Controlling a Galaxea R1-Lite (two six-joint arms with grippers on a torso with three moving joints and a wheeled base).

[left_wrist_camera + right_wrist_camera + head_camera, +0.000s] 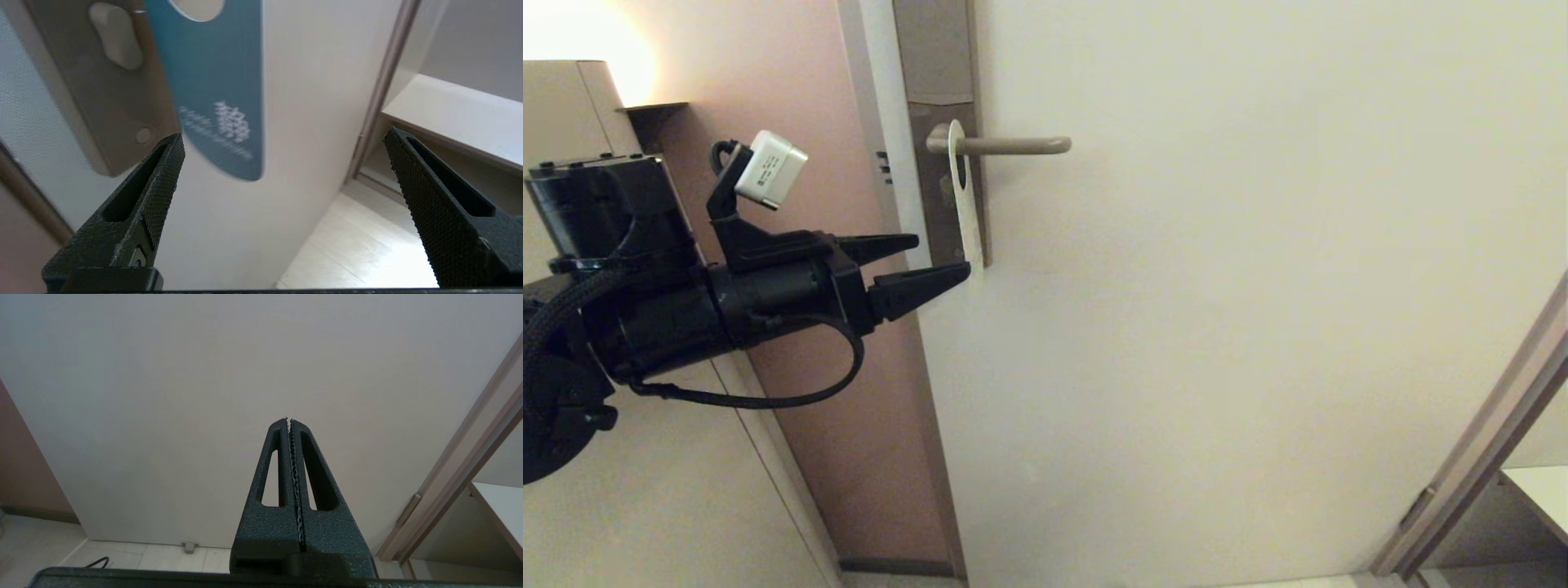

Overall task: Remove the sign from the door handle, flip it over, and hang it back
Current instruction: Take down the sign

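The sign (pixel 965 200) hangs by its oval hole on the door handle (pixel 1013 145), a slim beige lever. In the head view I see the sign almost edge-on and pale. In the left wrist view its blue face (pixel 220 94) with white lettering shows. My left gripper (pixel 943 254) is open, held level, with its tips at the sign's lower end. In its own view the left gripper (pixel 286 134) stands wide with nothing between the fingers, and the sign's rounded end lies just beyond one fingertip (pixel 173 151). My right gripper (pixel 289 419) is shut and empty, parked low facing the door.
A tall brown backplate (pixel 943 188) sits behind the handle, with an oval knob (pixel 116 34) on it. The pale door (pixel 1217 286) fills the middle. A door frame (pixel 1478 441) and a white ledge (pixel 1543 490) are at the lower right. A cabinet (pixel 572 106) stands left.
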